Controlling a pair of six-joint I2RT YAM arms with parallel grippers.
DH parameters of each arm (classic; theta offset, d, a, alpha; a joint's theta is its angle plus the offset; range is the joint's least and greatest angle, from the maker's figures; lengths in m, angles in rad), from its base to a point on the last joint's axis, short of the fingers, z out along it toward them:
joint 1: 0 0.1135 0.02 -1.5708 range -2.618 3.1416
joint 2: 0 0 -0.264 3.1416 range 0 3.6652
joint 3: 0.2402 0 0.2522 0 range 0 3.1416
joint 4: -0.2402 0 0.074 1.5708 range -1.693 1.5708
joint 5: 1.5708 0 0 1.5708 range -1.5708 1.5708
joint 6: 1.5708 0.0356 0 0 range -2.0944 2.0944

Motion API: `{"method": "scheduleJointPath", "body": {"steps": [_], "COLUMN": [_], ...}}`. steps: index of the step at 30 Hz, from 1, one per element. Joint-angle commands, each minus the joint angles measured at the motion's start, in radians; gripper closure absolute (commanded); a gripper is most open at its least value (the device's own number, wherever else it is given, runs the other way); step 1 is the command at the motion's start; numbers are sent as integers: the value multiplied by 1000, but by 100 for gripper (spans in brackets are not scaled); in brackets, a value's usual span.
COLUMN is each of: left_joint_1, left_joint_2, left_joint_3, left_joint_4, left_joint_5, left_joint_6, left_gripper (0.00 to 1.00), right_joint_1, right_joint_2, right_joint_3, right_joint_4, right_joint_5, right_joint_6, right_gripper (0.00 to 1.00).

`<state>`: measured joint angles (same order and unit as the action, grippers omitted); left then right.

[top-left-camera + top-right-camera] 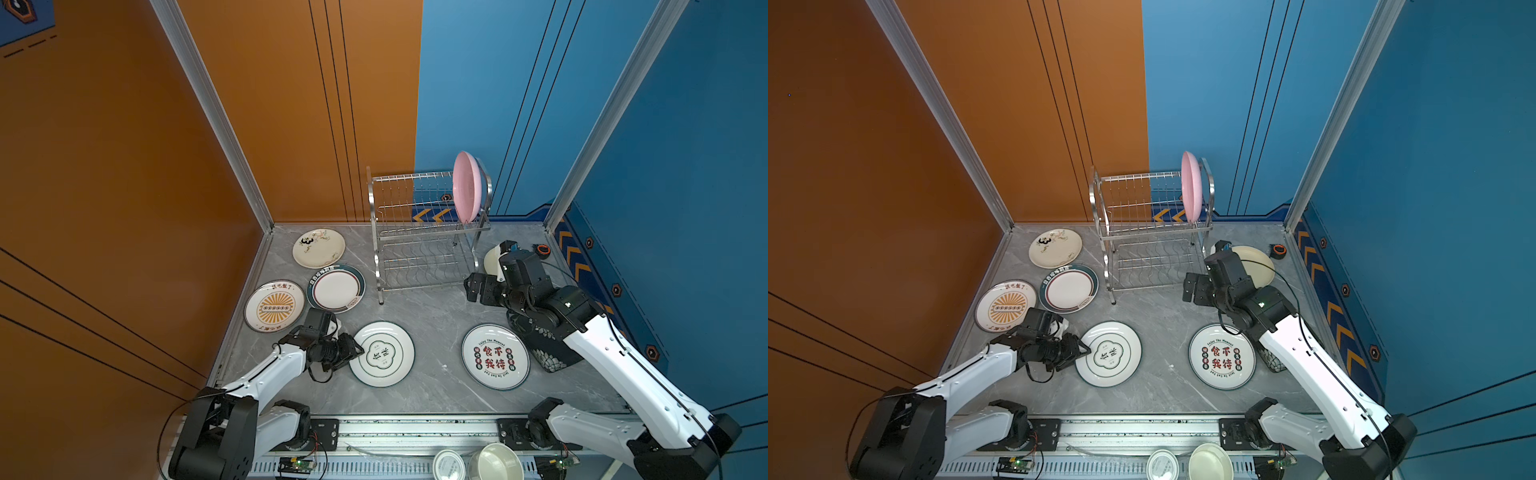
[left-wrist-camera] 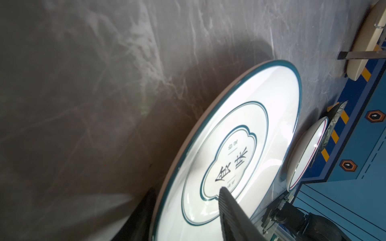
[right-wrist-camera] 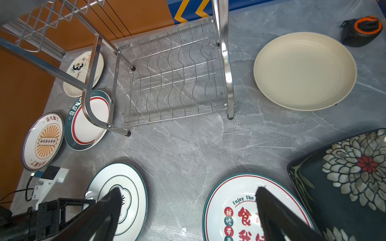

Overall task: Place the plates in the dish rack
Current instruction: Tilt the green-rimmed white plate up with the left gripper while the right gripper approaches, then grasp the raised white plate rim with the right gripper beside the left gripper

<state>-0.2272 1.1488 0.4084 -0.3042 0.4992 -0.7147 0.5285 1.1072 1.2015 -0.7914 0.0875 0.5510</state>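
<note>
Well, the left gripper (image 1: 358,350) sits at the left rim of the cloud-outline plate (image 1: 381,353), one finger (image 2: 228,208) laid across its face and the other under the edge. I cannot tell whether they pinch it yet. The right gripper (image 3: 189,192) hangs with fingers spread wide over the bare grey table (image 1: 432,316) — that open stretch runs from the front legs of the dish rack (image 1: 409,176) down between the cloud-outline plate and the red-character plate (image 1: 494,356).

The pink plate (image 1: 466,187) stands on edge at the right end of the rack's upper tier. On the left, the panda plate (image 1: 318,248), teal-banded plate (image 1: 336,288) and sunburst plate (image 1: 274,306) lie flat, crowded together by the wall, with the banded one just beside a rack foot.

In both top views the right arm covers most of the black floral plate (image 1: 546,359) and part of the cream plate (image 1: 1260,270). A cream bowl (image 1: 496,461) and tin lid (image 1: 448,465) by the front rail are cut off at the bottom of both top views.
</note>
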Motion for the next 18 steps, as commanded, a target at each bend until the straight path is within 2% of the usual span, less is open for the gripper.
{"method": "scheduleJointPath", "body": {"steps": [1, 6, 18], "left_joint_1": [2, -7, -12], "left_joint_2": [11, 15, 45], "left_joint_3": [-33, -44, -51], "left_joint_4": [28, 50, 95], "left_joint_5": [13, 24, 42], "left_joint_6": [-6, -13, -14], "left_gripper": [56, 65, 95], "right_joint_1": [-25, -44, -70], "right_joint_2": [-22, -41, -46], "right_joint_3": [-46, -100, -176], "right_joint_4": [14, 37, 94], "right_joint_5": [-125, -171, -245], "right_joint_6": [-5, 3, 16], "right_gripper": [0, 0, 0]}}
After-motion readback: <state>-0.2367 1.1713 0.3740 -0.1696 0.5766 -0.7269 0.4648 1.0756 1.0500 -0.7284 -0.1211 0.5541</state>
